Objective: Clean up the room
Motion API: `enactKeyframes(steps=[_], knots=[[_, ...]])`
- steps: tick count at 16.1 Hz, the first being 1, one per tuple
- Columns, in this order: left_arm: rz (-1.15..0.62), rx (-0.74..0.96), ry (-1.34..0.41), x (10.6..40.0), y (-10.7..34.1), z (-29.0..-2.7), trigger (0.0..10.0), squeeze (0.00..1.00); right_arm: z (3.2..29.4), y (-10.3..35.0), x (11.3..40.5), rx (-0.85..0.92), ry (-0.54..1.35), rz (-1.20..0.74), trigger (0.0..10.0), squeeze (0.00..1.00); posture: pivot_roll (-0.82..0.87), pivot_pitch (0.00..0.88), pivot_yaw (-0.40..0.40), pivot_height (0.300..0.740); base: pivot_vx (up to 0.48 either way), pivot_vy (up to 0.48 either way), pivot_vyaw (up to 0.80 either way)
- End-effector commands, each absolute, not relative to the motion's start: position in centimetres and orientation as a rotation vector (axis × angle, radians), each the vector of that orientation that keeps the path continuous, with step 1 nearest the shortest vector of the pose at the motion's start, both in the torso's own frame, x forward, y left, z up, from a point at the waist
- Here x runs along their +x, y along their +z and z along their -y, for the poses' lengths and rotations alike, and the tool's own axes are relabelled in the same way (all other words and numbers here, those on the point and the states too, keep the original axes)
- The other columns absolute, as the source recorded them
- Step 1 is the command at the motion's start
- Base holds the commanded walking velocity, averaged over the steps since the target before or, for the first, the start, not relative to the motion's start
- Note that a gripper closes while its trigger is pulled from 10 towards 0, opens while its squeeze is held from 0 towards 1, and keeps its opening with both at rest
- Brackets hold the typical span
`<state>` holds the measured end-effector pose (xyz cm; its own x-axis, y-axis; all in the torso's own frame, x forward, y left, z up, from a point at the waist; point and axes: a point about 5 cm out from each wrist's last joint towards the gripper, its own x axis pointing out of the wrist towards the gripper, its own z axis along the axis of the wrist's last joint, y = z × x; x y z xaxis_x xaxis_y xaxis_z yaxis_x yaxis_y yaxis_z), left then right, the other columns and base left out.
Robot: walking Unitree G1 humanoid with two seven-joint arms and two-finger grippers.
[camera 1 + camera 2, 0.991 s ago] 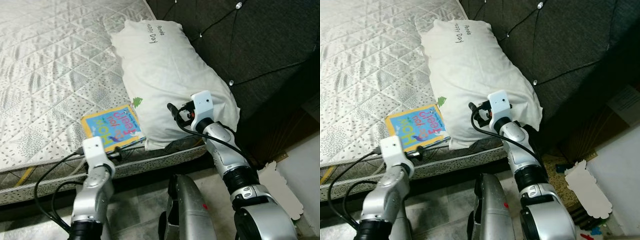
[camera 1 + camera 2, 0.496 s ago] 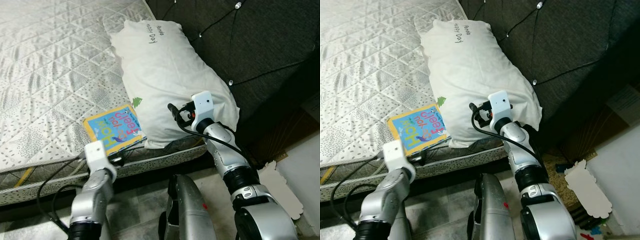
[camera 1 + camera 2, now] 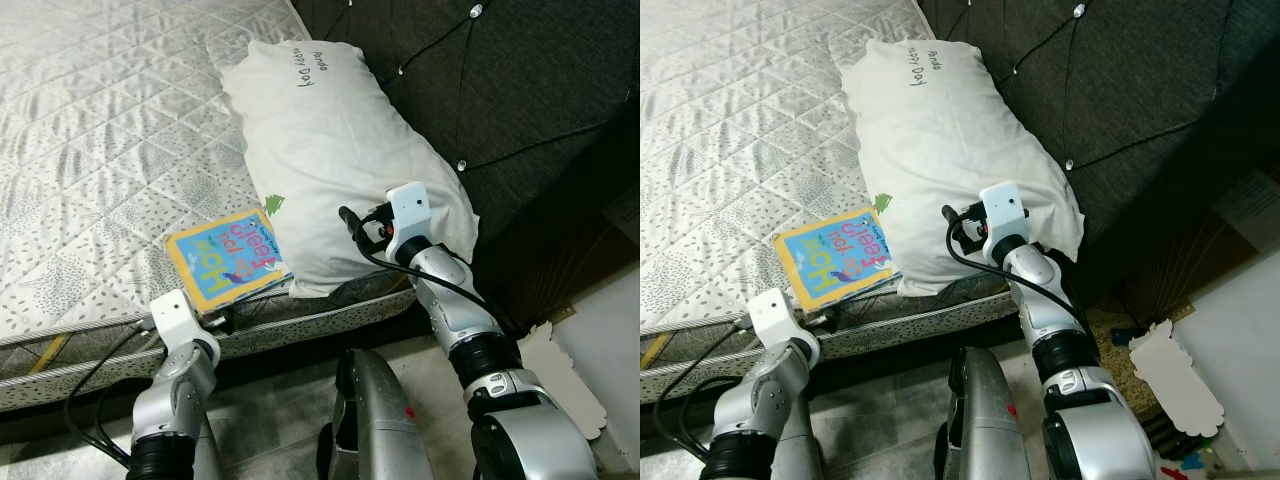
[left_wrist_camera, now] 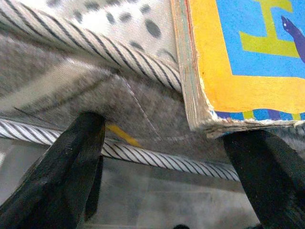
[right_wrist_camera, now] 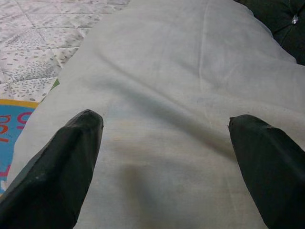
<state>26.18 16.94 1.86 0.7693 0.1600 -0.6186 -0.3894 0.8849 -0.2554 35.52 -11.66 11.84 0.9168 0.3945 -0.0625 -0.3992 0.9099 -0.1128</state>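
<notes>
Book (image 3: pixel 229 257) lying flat at mattress (image 3: pixel 90 150) edge, tucked beside pillow (image 3: pixel 330 160). Left gripper (image 4: pixel 167 157) low at the mattress side, just below the book's corner, fingers spread wide, gripping nothing. Right gripper (image 5: pixel 167 143) hovering over the pillow, fingers also wide. Likely trouble: snagging piping, or nudging the book under the pillow.

Pincer (image 4: pixel 167 176): left one, fingers spread wide, low against the mattress side.
Book (image 4: pixel 243 57): yellow-bordered corner overhangs just above one finger (image 4: pixel 267 171).
Mattress (image 4: pixel 109 62): speckled top, striped piping ahead of the pincer.
</notes>
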Motion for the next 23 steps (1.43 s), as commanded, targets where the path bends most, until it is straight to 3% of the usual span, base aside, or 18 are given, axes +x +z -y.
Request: enactKeyframes(steps=[1,7,15,23], knots=[[-0.574,-0.377,0.351,26.7,2.8,-17.9,10.0,0.00,12.3,11.9,35.7,-0.135,0.393,-0.040,10.0,0.00,-0.01,0.064,-0.142,0.555,0.000,0.000,0.00],[-0.485,-0.366,0.465,26.2,4.5,-20.2,10.0,0.00,12.2,11.7,35.6,-0.135,0.393,-0.045,10.0,0.00,0.00,0.064,-0.143,0.555,0.000,0.000,0.00],[-0.494,-0.381,0.531,25.6,4.2,-22.4,10.0,0.00,12.2,11.8,35.7,-0.137,0.396,-0.043,10.0,0.00,0.00,0.063,-0.147,0.555,0.000,0.000,0.00],[-0.417,-0.325,0.467,26.3,5.8,-20.5,10.0,0.00,12.4,11.8,35.7,-0.135,0.392,-0.038,10.0,0.00,-0.01,0.062,-0.144,0.555,0.000,0.000,0.00]])
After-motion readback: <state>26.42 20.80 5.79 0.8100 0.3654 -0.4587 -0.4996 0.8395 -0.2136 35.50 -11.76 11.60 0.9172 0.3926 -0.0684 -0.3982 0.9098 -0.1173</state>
